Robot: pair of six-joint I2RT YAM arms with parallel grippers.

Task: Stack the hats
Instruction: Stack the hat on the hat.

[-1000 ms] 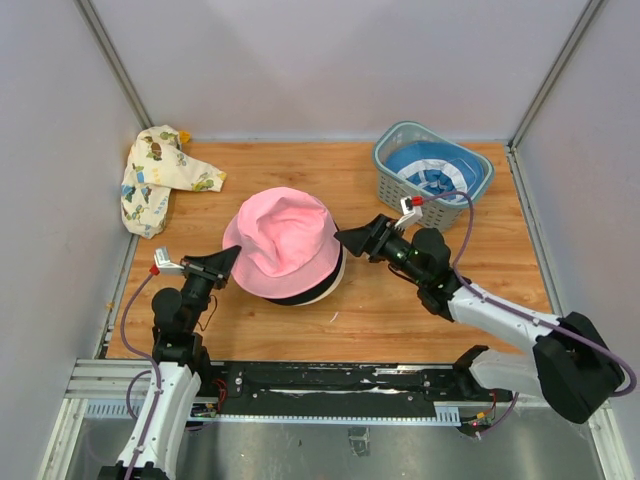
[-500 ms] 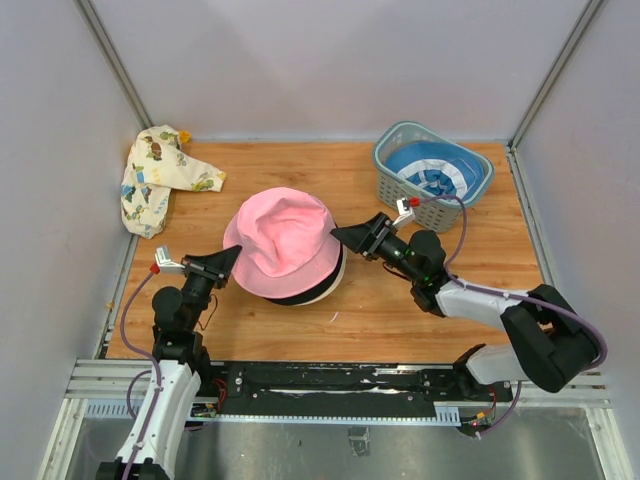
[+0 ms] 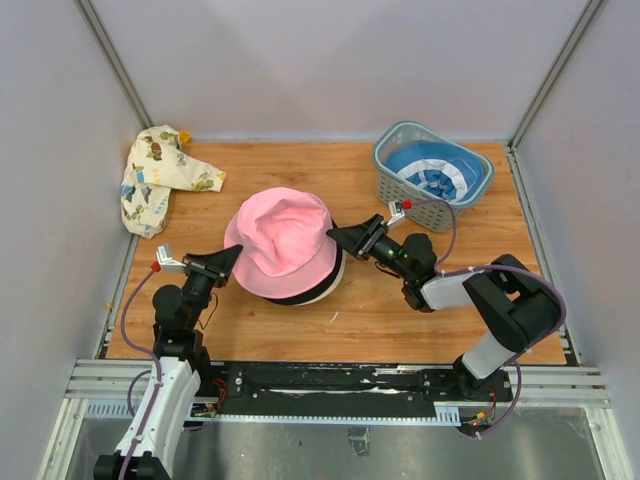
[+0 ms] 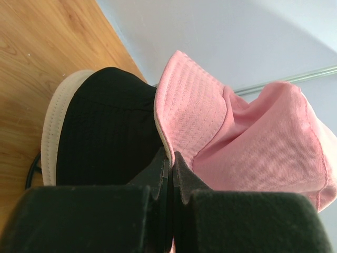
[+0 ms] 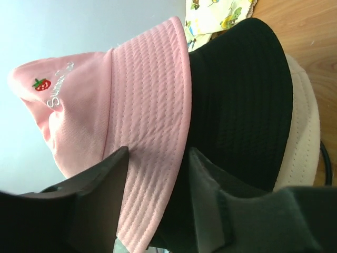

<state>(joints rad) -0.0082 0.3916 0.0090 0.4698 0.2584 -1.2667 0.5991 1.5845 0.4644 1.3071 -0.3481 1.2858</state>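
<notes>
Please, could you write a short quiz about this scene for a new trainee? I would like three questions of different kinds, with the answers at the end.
1. True or false: the pink hat lies under the black hat.
2. Which colours has the hat in the slatted basket? A) blue and white B) grey C) black
3. Fill the gap: the left pincer is shut on the pink hat's ____.

Key
1. False: the pink hat lies on top of the black one.
2. A
3. brim
</notes>
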